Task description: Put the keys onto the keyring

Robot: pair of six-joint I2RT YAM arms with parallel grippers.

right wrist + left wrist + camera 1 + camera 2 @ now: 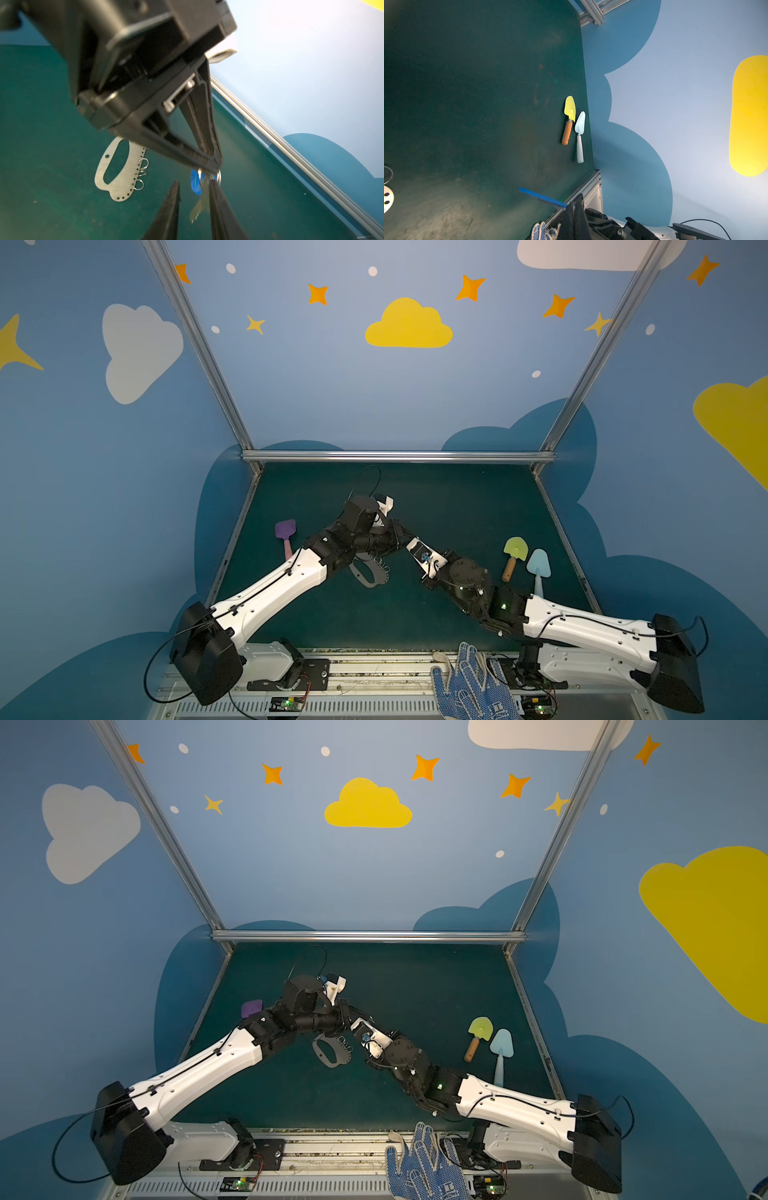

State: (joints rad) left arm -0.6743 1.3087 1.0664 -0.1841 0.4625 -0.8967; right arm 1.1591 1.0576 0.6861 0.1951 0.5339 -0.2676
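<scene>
Two grippers meet tip to tip over the middle of the table. In the right wrist view the left gripper (214,168) reaches down from above, its jaws pressed together on the little metal ring of the keys (199,204). The blue tag (195,182) and the brass-coloured key dangle below that pinch, clear of the table, with the key's long axis pointing roughly downward; its outline is blurred. The right gripper (194,187) comes up from beneath with its fingers (172,207) apart, one on each side of the hanging key and clamped on nothing that I can see.

Beyond the hands, the keyring (129,166) lies flat on the green table (62,124), apart from both grippers. In both top views it sits just in front of the meeting point, on the left arm's side and partly under that arm's wrist (372,572) (332,1052), so the left arm looks the nearer one. Its holed edge, which carries the split rings (142,172), faces the dangling keys. I judge the coming move to be the right gripper turning to come at the keys from the side, while the left holds them up in place
</scene>
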